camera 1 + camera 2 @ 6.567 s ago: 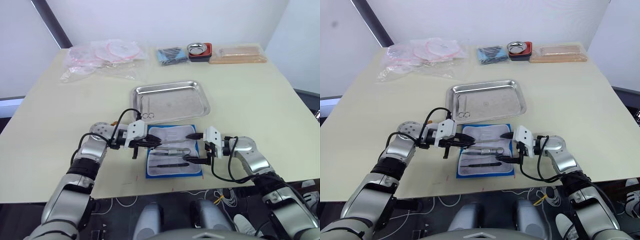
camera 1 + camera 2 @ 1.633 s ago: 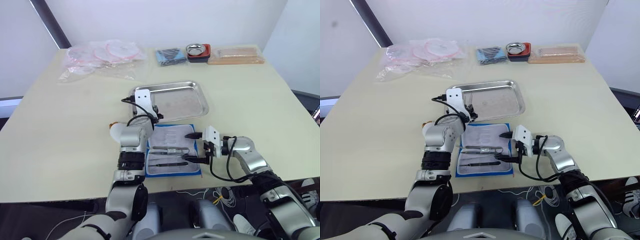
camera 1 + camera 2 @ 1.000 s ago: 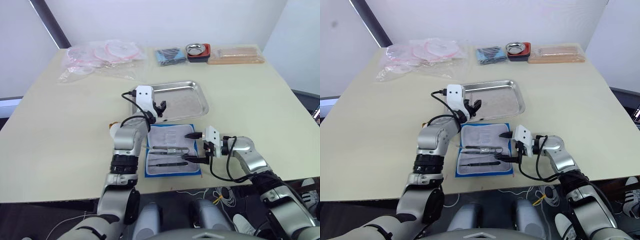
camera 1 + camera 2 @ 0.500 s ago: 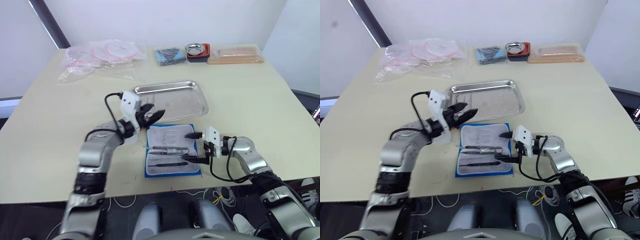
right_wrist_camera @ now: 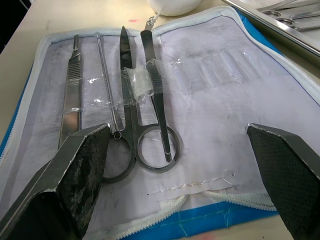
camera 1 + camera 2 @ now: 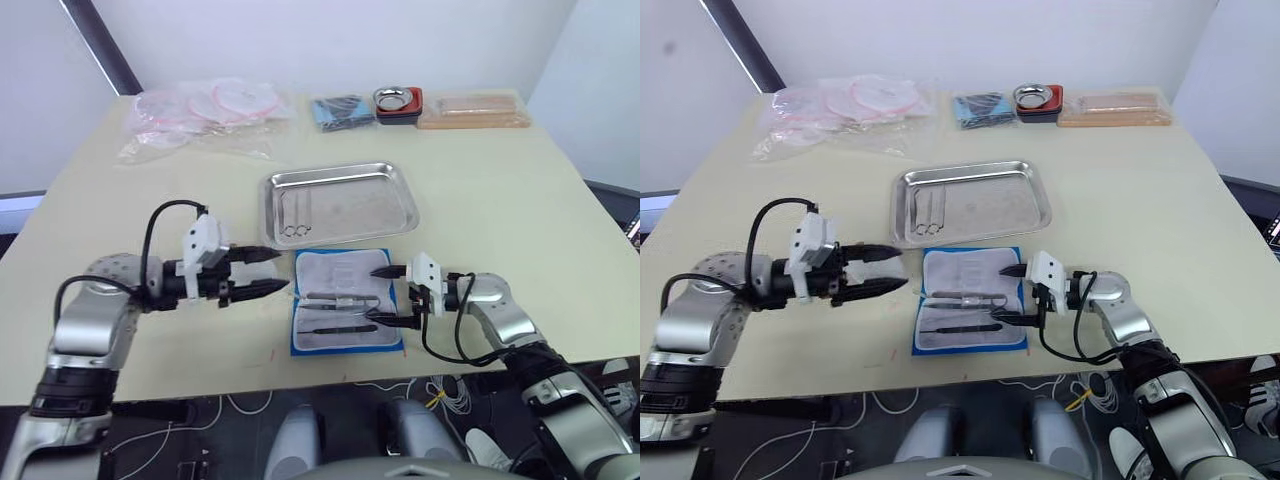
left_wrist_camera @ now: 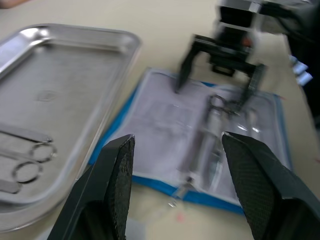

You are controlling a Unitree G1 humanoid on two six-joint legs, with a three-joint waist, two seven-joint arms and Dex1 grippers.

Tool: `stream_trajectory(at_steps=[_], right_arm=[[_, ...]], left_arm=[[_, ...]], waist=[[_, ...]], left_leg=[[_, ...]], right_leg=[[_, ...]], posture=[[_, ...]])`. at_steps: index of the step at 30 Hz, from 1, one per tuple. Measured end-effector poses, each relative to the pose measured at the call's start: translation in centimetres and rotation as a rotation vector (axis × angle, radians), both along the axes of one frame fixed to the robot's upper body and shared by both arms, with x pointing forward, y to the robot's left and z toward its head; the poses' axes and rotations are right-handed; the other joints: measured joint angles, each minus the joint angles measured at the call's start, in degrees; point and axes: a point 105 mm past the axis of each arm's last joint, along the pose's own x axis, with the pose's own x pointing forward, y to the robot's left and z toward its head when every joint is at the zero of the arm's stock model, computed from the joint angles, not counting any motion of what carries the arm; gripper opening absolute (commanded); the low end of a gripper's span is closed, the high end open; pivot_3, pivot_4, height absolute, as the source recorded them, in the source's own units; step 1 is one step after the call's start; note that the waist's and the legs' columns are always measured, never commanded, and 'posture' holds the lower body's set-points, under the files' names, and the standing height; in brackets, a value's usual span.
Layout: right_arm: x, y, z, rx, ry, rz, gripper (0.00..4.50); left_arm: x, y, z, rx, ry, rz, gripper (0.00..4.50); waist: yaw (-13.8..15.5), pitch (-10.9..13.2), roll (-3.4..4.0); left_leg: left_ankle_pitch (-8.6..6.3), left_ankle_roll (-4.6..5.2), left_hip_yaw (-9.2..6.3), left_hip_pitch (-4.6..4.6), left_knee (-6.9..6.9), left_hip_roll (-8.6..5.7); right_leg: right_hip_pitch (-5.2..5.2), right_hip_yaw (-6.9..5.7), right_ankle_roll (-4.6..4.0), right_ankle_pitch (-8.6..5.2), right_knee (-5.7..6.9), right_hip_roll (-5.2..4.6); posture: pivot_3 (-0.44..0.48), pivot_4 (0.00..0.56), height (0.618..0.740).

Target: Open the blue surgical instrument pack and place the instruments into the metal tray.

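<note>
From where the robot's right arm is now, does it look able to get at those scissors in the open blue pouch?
Probably yes. The right gripper hangs open at the right edge of the blue surgical instrument pack, and the scissors lie directly between its fingers. A clear strap across them might resist lifting.

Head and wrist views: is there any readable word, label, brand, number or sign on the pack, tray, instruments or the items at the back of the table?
None: no readable text.
Blue surgical instrument pack: plain lining with stitching.
Metal tray: a faint stamped mark on the floor in the left wrist view, too blurred to read.
Instruments: no legible engraving.
Plastic bags and the items beside them at the back edge: any print is too small to read.
</note>
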Motion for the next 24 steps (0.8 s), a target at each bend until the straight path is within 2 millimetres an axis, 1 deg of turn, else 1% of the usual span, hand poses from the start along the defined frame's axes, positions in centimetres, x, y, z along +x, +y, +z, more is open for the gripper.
stream_trajectory(at_steps=[1,5,14,19,23,24], right_arm=[[0.0,0.0,0.0,0.0,0.0,0.0,4.5],[0.0,0.0,0.0,0.0,0.0,0.004,4.5],[-0.1,0.0,0.0,0.0,-0.001,0.014,4.5],[-0.1,0.0,0.0,0.0,-0.002,0.014,4.5],[-0.1,0.0,0.0,0.001,-0.002,0.013,4.5],[-0.1,0.0,0.0,0.001,-0.002,0.013,4.5]], left_arm=[[-0.2,0.2,0.2,0.002,-0.002,-0.024,4.43],[-0.8,1.3,0.6,0.031,-0.003,-0.096,4.43],[-0.9,2.7,1.9,0.076,-0.027,-0.108,4.43],[-0.9,2.5,1.8,0.066,-0.033,-0.127,4.43],[-0.4,1.7,1.7,0.073,-0.075,-0.16,4.43],[0.1,0.9,1.3,0.093,-0.106,-0.187,4.43]], waist=[[0.0,0.0,0.01],[0.0,0.0,0.0],[0.0,0.0,-0.03],[0.0,0.0,-0.04],[0.0,0.0,-0.05],[0.0,0.0,-0.07]], left_leg=[[0.0,0.0,0.01,0.0,-0.02,0.0],[0.0,0.0,0.04,0.02,-0.16,0.0],[0.01,0.01,0.06,0.04,-0.39,-0.01],[0.01,0.01,0.06,0.03,-0.4,0.0],[0.01,0.02,0.08,0.04,-0.39,-0.01],[0.01,0.02,0.07,0.04,-0.4,-0.03]], right_leg=[[0.0,0.0,0.0,0.0,-0.01,-0.04],[-0.01,-0.01,0.0,0.0,-0.09,-0.11],[-0.01,-0.06,0.0,0.0,-0.27,-0.12],[-0.01,-0.08,0.0,0.0,-0.3,-0.12],[0.0,-0.09,0.01,0.0,-0.3,-0.11],[0.01,-0.11,0.01,0.0,-0.31,-0.1]], posture=[[0.0,0.15,0.74],[0.0,0.15,0.74],[0.0,0.15,0.74],[0.0,0.15,0.74],[0.0,0.15,0.74],[0.0,0.15,0.74]])
